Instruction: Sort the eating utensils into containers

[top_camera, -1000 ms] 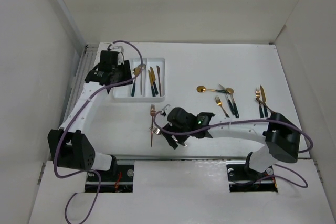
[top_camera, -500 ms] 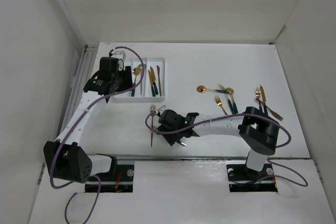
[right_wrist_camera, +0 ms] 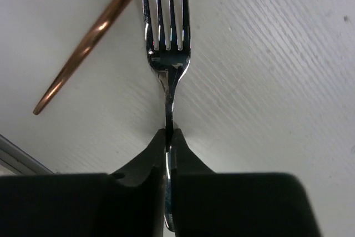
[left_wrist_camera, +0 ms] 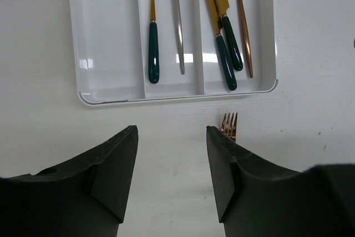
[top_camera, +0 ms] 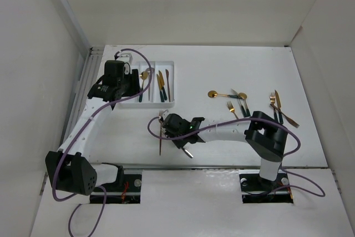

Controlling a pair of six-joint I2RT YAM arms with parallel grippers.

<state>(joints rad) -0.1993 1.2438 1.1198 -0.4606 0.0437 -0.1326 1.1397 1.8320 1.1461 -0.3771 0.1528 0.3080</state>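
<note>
Right gripper point(right_wrist_camera: 168, 135) pinches the silver fork point(right_wrist_camera: 166, 62), copper fork point(right_wrist_camera: 94, 31) lying just beside.

White tray point(left_wrist_camera: 111, 37), five pieces in its middle and right compartments. Silver fork point(right_wrist_camera: 166, 59) pinched by its handle, beside copper fork point(right_wrist_camera: 94, 34). Gold utensils point(top_camera: 244, 109) scattered farther right.

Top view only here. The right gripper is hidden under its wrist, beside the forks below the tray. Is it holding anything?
Observer: Yes. The right wrist view shows the right gripper shut on a silver fork, gripping its handle.
Operator: And the left gripper?
Observer: The left gripper is open and holds nothing. It is above the left part of the tray.
Operator: The left arm covers part of the tray. What's under it?
Observer: Its left compartment, which is bare in the left wrist view.
</note>
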